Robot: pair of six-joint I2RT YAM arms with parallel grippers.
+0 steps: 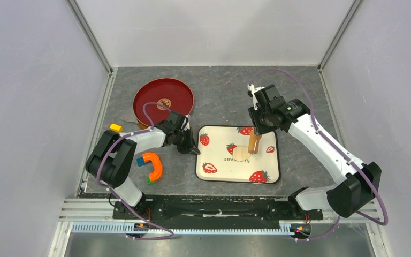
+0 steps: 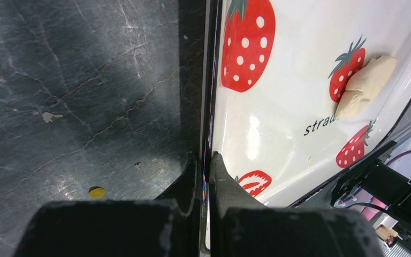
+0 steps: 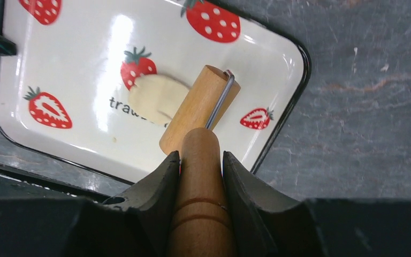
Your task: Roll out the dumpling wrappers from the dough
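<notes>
Left arm is reaching forward and right, elbow bent, staying low. Left gripper is pinching the rim of the tray, jaws almost together. Right arm is stretching forward and left, wrist pitching down. Right gripper is clamping the roller handle, jaws partly apart.

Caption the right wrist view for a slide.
Right gripper clamps the wooden roller, its barrel at the flattened dough on the strawberry tray.

- I see a white tray, black-rimmed, printed with red strawberries.
- Pale cream dough; tan wooden roller.
- Dark red plate; grey veined table.
</notes>
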